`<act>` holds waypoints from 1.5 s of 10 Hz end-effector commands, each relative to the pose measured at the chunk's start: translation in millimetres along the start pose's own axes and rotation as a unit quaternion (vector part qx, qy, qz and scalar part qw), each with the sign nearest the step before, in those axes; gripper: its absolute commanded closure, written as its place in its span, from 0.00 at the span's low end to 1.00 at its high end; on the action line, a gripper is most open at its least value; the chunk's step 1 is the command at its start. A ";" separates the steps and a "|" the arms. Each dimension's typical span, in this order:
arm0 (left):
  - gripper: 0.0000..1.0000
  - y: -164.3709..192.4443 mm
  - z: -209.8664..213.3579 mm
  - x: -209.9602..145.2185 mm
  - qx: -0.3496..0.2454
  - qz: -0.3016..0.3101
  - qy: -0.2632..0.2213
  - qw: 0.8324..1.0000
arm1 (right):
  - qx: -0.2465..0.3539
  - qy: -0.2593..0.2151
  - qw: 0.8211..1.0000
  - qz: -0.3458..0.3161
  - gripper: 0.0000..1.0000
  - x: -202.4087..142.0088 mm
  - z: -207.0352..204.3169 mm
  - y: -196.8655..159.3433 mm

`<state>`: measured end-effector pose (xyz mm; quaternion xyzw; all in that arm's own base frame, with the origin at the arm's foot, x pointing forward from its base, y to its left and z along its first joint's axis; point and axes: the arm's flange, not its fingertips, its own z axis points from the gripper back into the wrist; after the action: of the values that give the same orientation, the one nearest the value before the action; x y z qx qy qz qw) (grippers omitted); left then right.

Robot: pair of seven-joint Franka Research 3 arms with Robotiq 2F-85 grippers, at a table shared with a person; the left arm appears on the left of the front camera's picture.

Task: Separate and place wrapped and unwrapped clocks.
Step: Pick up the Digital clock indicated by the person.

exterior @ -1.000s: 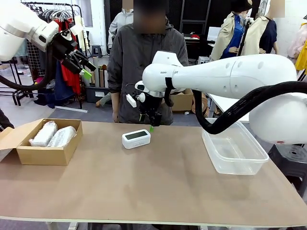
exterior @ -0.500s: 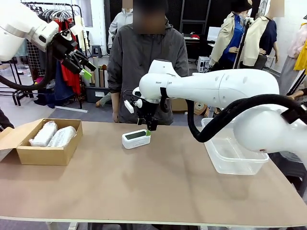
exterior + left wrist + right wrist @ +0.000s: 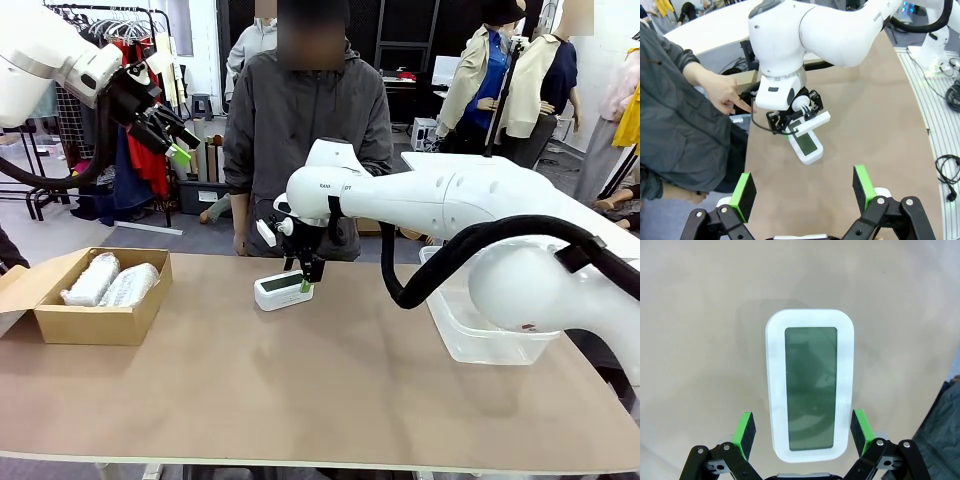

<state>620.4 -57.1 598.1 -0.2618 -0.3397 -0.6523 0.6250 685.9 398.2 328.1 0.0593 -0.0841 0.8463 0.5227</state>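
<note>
Right pincer (image 3: pixel 298 284) lower and further left than a second ago, down from off the right end of the bare clock (image 3: pixel 283 290) to right over it. Left pincer (image 3: pixel 176 145) in the same spot as before, parked high at the far left, well apart from everything. Clock, box and tub unmoved.

Both pincers spread wide, pinching nothing. From the right wrist cam: green pads (image 3: pixel 746 427) either side of the clock's near end, apparently not touching it yet.

Progress-wise, looks roughly two thirds done. Two wrapped clocks (image 3: pixel 97 278) already lying side by side in the cardboard box (image 3: pixel 95 325) at the left of the desk (image 3: pixel 300 400). Bare one still flat on the desk, around the middle, toward the far edge, just in front of the person (image 3: pixel 300 120). Clear plastic tub (image 3: pixel 500 345) on the right with nothing in it, so probably the destination. Still to do, at a guess: close, lift, carry right, drop in.

Orientation: screen facing up, long axis running left-right across the desk, right end a touch farther away. From the right wrist, long axis pointing straight away from the pincer, fingers lined up to squeeze across the short width. Decent setup for a grab, probably.
</note>
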 end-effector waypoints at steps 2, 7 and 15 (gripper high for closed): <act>0.00 -0.5 1.2 0.6 0.003 -0.003 0.001 1.000 | 0.014 -0.009 1.000 0.016 0.00 7.3 -7.9 -23.8; 0.00 -0.5 1.2 0.6 0.003 -0.003 0.001 1.000 | 0.033 -0.023 0.999 0.021 0.00 10.2 -25.9 -25.1; 0.00 -0.5 1.2 0.6 0.003 -0.003 0.001 1.000 | 0.044 -0.066 0.996 0.037 1.00 27.9 25.6 4.7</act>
<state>620.5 -57.1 598.0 -0.2618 -0.3397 -0.6522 0.6250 676.8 416.5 332.1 0.1036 -0.0739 0.8653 0.4849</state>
